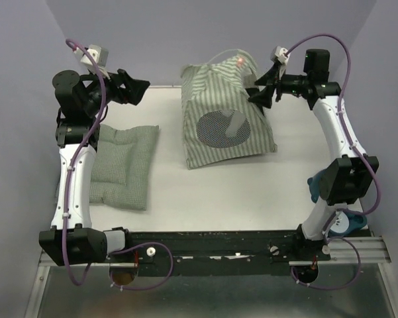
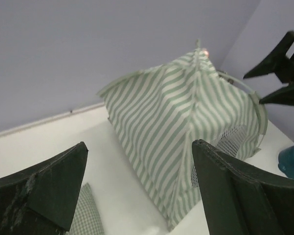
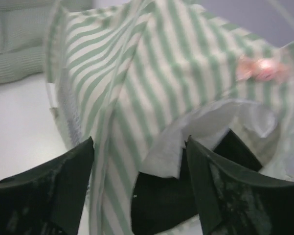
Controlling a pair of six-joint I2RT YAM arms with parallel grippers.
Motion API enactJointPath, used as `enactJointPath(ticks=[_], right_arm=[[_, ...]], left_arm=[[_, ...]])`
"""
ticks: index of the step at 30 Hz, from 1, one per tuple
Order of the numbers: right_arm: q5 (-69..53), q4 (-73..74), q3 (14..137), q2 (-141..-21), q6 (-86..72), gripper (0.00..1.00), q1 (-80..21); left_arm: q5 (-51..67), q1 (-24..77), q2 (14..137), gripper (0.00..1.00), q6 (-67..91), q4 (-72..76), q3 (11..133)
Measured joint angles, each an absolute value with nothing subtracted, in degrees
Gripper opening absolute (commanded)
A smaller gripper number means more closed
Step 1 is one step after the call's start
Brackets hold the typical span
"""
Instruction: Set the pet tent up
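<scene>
The pet tent (image 1: 225,112) stands upright at the back middle of the white table, green-and-white striped, with a round grey mesh window (image 1: 224,129) facing the camera and a pink tag (image 1: 240,61) at its peak. A thin whitish pole (image 1: 228,53) arcs over the top. My right gripper (image 1: 261,91) is open right at the tent's upper right side; in the right wrist view striped fabric (image 3: 156,73), a white flap (image 3: 210,127) and the tag (image 3: 259,68) lie just past its jaws (image 3: 139,142). My left gripper (image 1: 139,89) is open and empty, left of the tent (image 2: 186,127) and apart from it.
A flat green checked cushion (image 1: 122,165) lies on the table's left side under the left arm; its corner shows in the left wrist view (image 2: 85,215). A teal object (image 1: 314,185) sits by the right arm near the table's right edge. Grey walls close in the back and sides.
</scene>
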State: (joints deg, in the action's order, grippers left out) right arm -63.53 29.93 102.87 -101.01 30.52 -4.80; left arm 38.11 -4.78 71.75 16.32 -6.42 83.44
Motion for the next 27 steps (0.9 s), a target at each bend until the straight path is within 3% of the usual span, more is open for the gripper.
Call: enactJointPath(ticks=[5,11,19,27], right_arm=[[-48.9,31.0,106.2,-104.1,26.2,0.89,1.6],[-32.6,29.4,105.9,-96.9,12.4,0.9,1.0],[-14.1,26.3,103.8,-83.0,-5.3,0.92,-19.8],[1.8,25.3,108.1,-96.4,-9.7,0.92,-31.0]], left_arm=[[36.5,-4.8,72.3,0.99,16.2,-9.8,78.6],[30.0,-4.8,72.1,0.99,18.3,-12.8,77.5],[20.0,-4.8,69.1,0.99,21.8,-15.6,75.9],[17.9,-4.8,61.8,0.99,22.8,-17.3,71.4]])
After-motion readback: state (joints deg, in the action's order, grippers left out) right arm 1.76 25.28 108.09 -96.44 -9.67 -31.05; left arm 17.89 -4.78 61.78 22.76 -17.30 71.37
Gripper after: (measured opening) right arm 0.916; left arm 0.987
